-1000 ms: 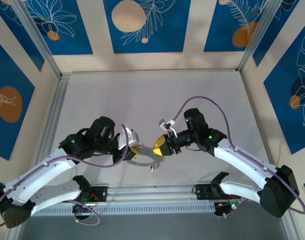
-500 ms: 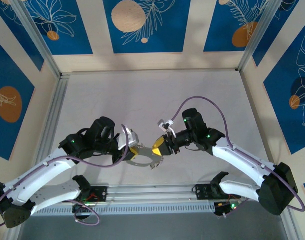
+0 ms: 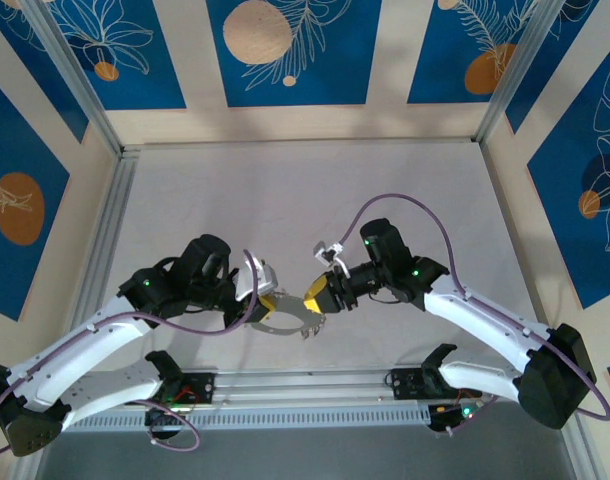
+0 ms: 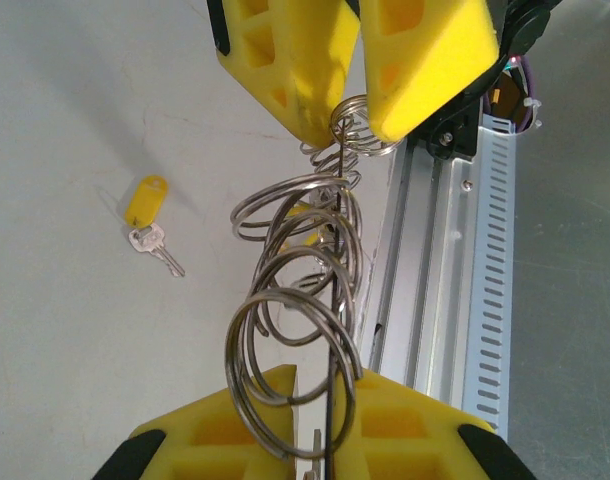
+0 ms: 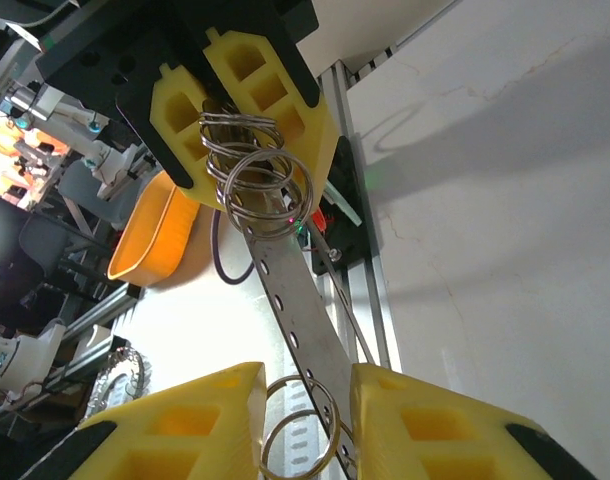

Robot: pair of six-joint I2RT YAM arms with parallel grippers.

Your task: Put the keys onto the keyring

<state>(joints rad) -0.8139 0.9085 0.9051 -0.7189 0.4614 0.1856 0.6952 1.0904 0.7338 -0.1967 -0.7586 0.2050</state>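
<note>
left wrist cam catches a yellow-tag key [image 4: 148, 212] on the table [image 4: 65, 340]. right wrist cam: keyring [image 5: 297, 305] is a holed strip with rings [image 5: 270, 180]. left gripper [image 4: 330, 390] clamps it, right gripper [image 4: 350, 118] narrow around it, can't tell if gripping.

no legible text, labels or numbers anywhere

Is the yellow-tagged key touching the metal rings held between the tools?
Apart. In the left wrist view the yellow-tagged key lies on the table, with bare surface between it and the metal rings.
</note>
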